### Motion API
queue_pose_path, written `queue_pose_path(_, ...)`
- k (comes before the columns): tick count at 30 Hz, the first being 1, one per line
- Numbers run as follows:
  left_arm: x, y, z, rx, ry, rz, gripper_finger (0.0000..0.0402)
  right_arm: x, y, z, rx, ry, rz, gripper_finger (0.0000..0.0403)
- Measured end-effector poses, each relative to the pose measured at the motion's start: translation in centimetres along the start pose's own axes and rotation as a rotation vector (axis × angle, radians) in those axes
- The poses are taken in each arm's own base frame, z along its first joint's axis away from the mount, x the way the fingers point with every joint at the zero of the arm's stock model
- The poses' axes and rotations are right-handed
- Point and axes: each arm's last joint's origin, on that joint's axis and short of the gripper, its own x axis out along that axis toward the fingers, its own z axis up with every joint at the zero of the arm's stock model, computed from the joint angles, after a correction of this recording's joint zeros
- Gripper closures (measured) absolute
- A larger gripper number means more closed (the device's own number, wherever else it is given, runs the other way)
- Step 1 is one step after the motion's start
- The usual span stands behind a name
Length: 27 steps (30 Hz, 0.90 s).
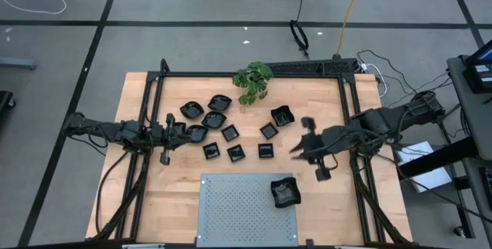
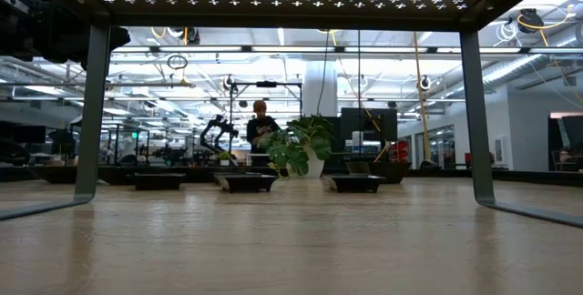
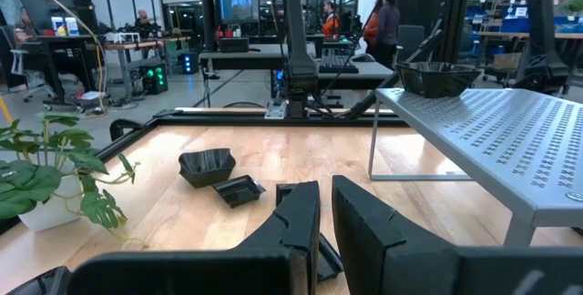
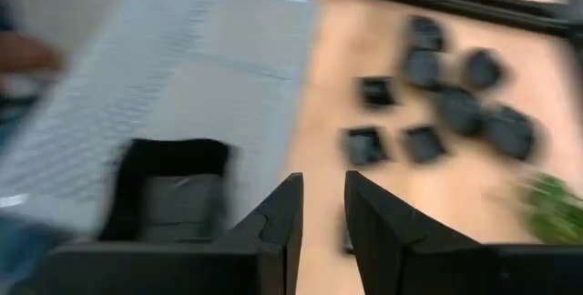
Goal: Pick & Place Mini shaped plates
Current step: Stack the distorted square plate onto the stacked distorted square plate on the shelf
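Several glossy black mini plates [image 1: 229,132] lie flat on the wooden table between the arms, below the plant; the low view shows three of them [image 2: 244,181]. One more plate [image 1: 284,192] sits on the grey perforated panel's right corner [image 4: 173,190]. My left gripper [image 1: 181,131] hovers above the table at the left edge of the plate cluster, fingers nearly together [image 3: 323,211] and empty. My right gripper [image 1: 298,149] hangs above the table to the right of the plates, blurred, with a narrow gap between its fingers [image 4: 323,213] and nothing in it.
A green leafy plant [image 1: 254,80] in a white pot stands at the table's far edge. The grey perforated panel [image 1: 238,210] is a raised shelf on thin legs [image 2: 91,113] at the near edge. A black frame [image 1: 231,74] borders the table. People show in the room behind.
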Motion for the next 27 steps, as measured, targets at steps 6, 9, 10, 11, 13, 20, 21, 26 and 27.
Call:
queue_pose_path(6, 0.0, 0.0, 0.0, 0.000, 0.000, 0.000, 0.0366, -0.3, -3.0, -3.0, 0.142, 0.012, -0.356, 0.0328)
queue_pose_path(9, 0.0, 0.0, 0.0, 0.000, 0.000, 0.000, 0.0366, -0.3, -5.1, -4.2, 0.262, 0.029, -0.458, 0.0328)
queue_pose_path(10, 0.0, 0.0, 0.0, 0.000, 0.000, 0.000, 0.0366, -0.1, -5.9, -4.5, 0.290, 0.045, -0.474, 0.0327)
queue_pose_path(11, 0.0, 0.0, 0.0, 0.000, 0.000, 0.000, 0.0366, 0.0, -6.7, -4.7, 0.316, 0.060, -0.488, 0.0327)
queue_pose_path(13, 0.0, 0.0, 0.0, 0.000, 0.000, 0.000, 0.0366, 0.3, -8.4, -5.4, 0.375, 0.095, -0.514, 0.0327)
queue_pose_path(20, 0.0, 0.0, 0.0, 0.000, 0.000, 0.000, 0.0366, 1.9, -14.7, -8.1, 0.518, 0.215, -0.567, 0.0327)
queue_pose_path(21, 0.0, 0.0, 0.0, 0.000, 0.000, 0.000, 0.0366, 2.1, -15.3, -8.8, 0.529, 0.222, -0.555, 0.0327)
queue_pose_path(26, 0.0, 0.0, 0.0, 0.000, 0.000, 0.000, 0.0366, 4.4, -17.2, -13.0, 0.568, 0.172, -0.396, 0.0327)
queue_pose_path(27, 0.0, 0.0, 0.0, 0.000, 0.000, 0.000, 0.0366, 4.8, -17.4, -13.8, 0.576, 0.162, -0.394, 0.0327)
